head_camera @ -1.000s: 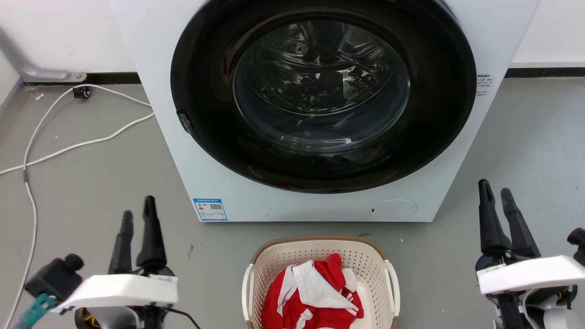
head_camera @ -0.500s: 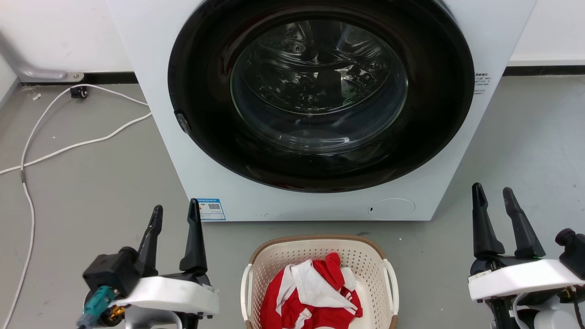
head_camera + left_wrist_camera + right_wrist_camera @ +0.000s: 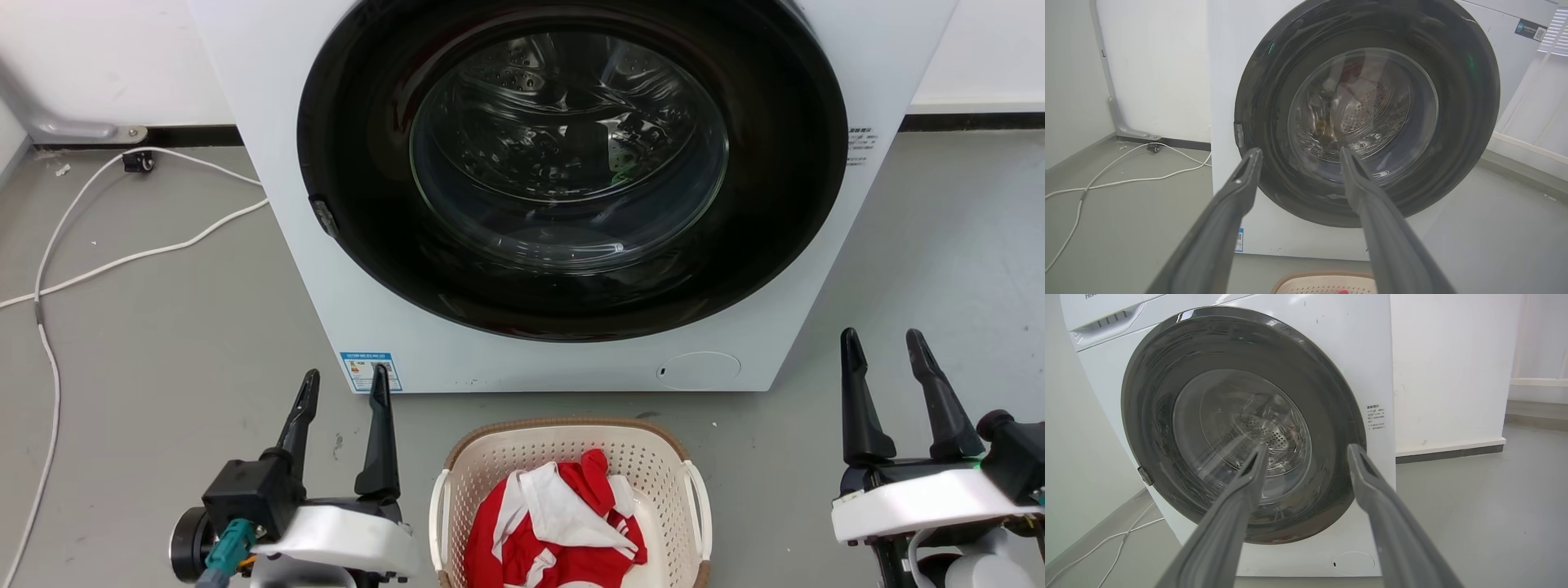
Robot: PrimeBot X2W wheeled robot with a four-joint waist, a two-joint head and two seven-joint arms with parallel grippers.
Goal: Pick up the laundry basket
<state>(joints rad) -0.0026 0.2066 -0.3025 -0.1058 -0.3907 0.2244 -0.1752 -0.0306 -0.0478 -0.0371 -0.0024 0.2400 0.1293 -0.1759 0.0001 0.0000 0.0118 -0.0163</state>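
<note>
Cream perforated plastic laundry basket (image 3: 490, 482), brown-rimmed, sits low between the left gripper (image 3: 344, 374) and the right gripper (image 3: 882, 335), nearer your left; both pairs of jaws stand spread.

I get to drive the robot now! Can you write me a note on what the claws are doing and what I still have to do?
Left claw: open and empty, just left of the laundry basket, not touching it.
Right claw: open and empty, farther off on the basket's right.
Basket: on the floor in front of the washing machine, with red and white clothes inside.
Done: nothing is gripped yet.
Left: probably bring the claws to the white side handles, close them and lift.
</note>
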